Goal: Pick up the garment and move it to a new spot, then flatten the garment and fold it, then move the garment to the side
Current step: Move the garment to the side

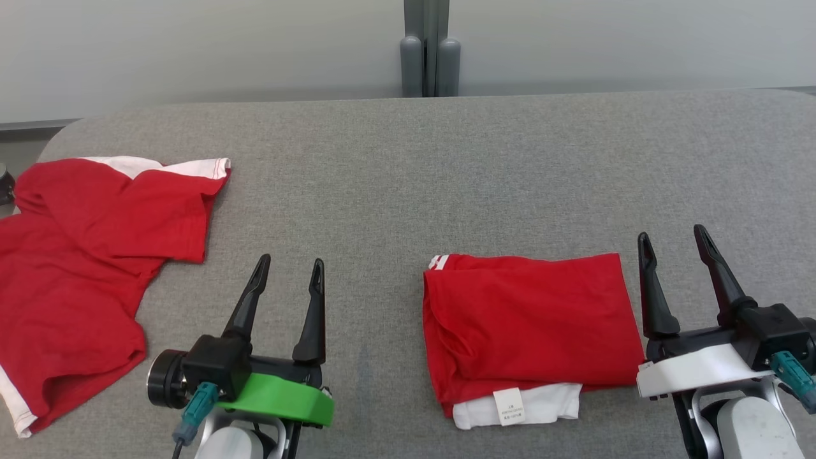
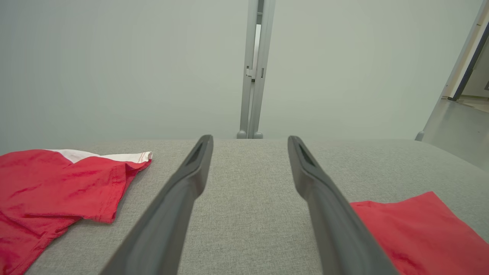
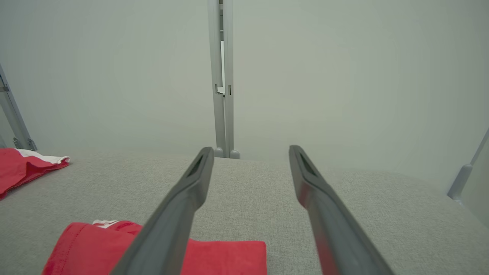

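A red and white garment (image 1: 529,328) lies folded into a neat rectangle on the grey table (image 1: 408,178), white edge and label toward me; its corner shows as red garment (image 2: 424,233) and red garment (image 3: 225,256) in the wrist views. A second red garment (image 1: 83,268) lies rumpled and spread at the left, also seen as rumpled garment (image 2: 57,187) and rumpled garment (image 3: 26,164). My left gripper (image 1: 290,266) hovers open between the two garments, holding nothing. Just right of the folded garment, my right gripper (image 1: 672,234) is open and empty. Left gripper (image 2: 250,139) and right gripper (image 3: 250,149) show wide gaps.
The grey fabric table has a rounded far edge against a pale wall. A grey post (image 1: 428,48) stands behind the table's middle. A dark object (image 1: 5,185) peeks in at the far left edge.
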Controlling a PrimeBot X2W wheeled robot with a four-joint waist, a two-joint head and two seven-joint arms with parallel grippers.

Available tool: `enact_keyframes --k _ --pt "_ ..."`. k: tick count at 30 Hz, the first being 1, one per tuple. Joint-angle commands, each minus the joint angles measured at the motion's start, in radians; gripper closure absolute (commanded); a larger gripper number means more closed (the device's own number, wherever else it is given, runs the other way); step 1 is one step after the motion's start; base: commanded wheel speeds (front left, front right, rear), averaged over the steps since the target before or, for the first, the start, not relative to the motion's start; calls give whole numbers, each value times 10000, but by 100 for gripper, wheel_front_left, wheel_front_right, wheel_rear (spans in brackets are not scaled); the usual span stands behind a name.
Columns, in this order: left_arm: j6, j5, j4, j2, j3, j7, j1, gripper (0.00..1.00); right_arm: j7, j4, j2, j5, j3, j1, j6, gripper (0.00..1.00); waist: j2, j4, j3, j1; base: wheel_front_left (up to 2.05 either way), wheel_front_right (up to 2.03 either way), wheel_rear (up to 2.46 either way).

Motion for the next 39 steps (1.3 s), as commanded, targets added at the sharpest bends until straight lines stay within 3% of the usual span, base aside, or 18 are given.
enact_keyframes --k 1,8,15,25,26,27,39 --pt "-19 46 38 12 -12 -2 144 0 -27 101 27 -29 -36 102 -16 0 -1 21 15 0 0 0 0" --pt "-117 -10 119 12 -178 -2 -14 0 -27 1157 74 121 -369 140 -16 0 -1 207 269 0 0 0 0" --pt "-223 99 168 12 -217 -2 -237 0 -27 3242 136 909 -783 -410 -16 0 -1 434 717 0 0 0 0" --pt "-281 161 227 12 -211 -2 -417 0 -27 4949 159 1395 -293 -1087 -16 0 -1 616 1031 0 0 0 0" --pt "-278 153 223 12 -198 -2 -416 0 -27 5075 158 1420 -194 -1133 -16 14 -1 605 1047 0 0 0 0" --pt "-278 176 222 12 -180 -2 -417 0 -27 5168 67 1206 -36 -1201 -16 100 -1 570 1071 0 0 0 0" --pt "-417 908 -62 18 -570 -2 -688 0 -27 4993 -1486 333 622 -2492 -17 100 -1 -596 1602 0 0 0 0"
